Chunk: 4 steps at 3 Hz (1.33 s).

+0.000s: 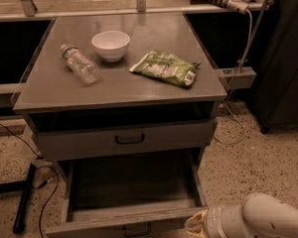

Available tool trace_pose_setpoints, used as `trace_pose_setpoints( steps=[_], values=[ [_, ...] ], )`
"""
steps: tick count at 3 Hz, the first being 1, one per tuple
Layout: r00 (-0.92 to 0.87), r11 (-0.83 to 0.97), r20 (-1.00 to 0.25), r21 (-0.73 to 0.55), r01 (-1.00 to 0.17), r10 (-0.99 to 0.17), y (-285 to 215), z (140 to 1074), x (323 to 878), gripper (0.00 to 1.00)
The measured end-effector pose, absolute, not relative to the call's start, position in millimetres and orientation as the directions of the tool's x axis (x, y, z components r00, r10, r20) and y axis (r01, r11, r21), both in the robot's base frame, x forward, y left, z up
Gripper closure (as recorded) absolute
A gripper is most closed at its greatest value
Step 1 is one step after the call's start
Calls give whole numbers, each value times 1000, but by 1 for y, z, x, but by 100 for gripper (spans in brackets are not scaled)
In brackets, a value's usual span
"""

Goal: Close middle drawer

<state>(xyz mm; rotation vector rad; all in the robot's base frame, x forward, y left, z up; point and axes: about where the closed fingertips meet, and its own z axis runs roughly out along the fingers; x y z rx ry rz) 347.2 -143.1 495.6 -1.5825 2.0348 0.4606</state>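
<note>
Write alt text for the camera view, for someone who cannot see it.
The middle drawer stands pulled far out, empty, with the gripper at the right end of its front panel. The cabinet top holds a white bowl, a plastic bottle lying down and a green snack bag.

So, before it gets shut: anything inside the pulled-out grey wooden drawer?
The grey wooden middle drawer shows only bare floor. Its rear is hidden under the upper grey drawer. The pale gripper is by its front panel's right end.
</note>
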Motion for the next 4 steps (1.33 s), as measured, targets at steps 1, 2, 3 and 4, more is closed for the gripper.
trace_pose_setpoints(
  steps=[1, 2, 3, 4],
  values=[
    [-196, 280, -603, -47, -959, -773, -142, 467, 358, 100],
    [-203, 290, -611, -46, -956, -765, -141, 441, 369, 100],
    [-194, 284, -617, -51, -957, -763, -136, 424, 379, 100],
    [-195, 284, -618, -49, -957, -762, -135, 423, 379, 82]
  ],
)
